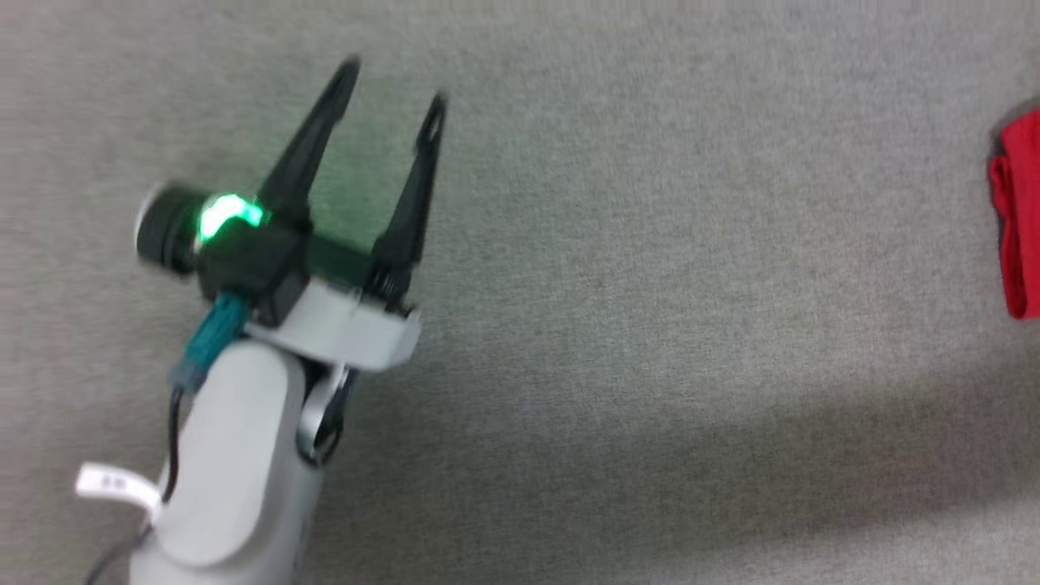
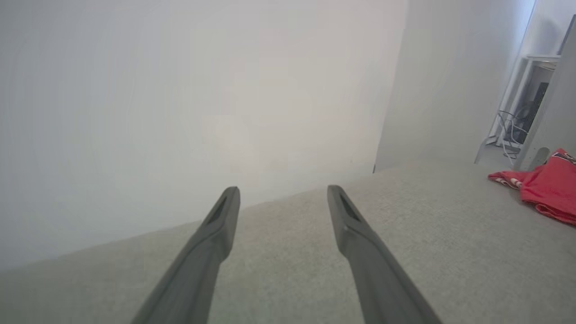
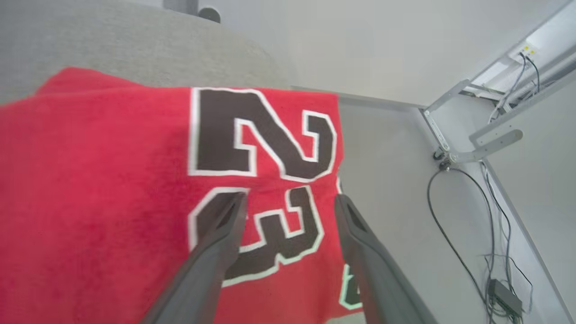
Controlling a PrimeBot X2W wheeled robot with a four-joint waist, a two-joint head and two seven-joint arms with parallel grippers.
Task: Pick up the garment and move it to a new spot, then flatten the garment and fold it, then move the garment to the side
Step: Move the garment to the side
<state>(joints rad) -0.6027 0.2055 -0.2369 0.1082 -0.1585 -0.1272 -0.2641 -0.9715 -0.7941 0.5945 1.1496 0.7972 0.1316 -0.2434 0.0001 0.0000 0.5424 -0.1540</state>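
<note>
Left gripper (image 1: 393, 85) sits closest to the head camera, high on the left, on its pale forearm (image 1: 236, 455), with a green light (image 1: 227, 215) lit at the wrist. I read its two dark fingers as spread and released, over the grey felt-like surface (image 1: 650, 325). Garment (image 1: 1020, 219) lies on that surface at the right edge, well apart from this gripper. Right gripper (image 3: 290, 198) hangs over the red cloth, fingers likewise spread and released, above the black-and-white lettering (image 3: 216, 121) reading "23". I cannot tell whether its tips touch the cloth.
</note>
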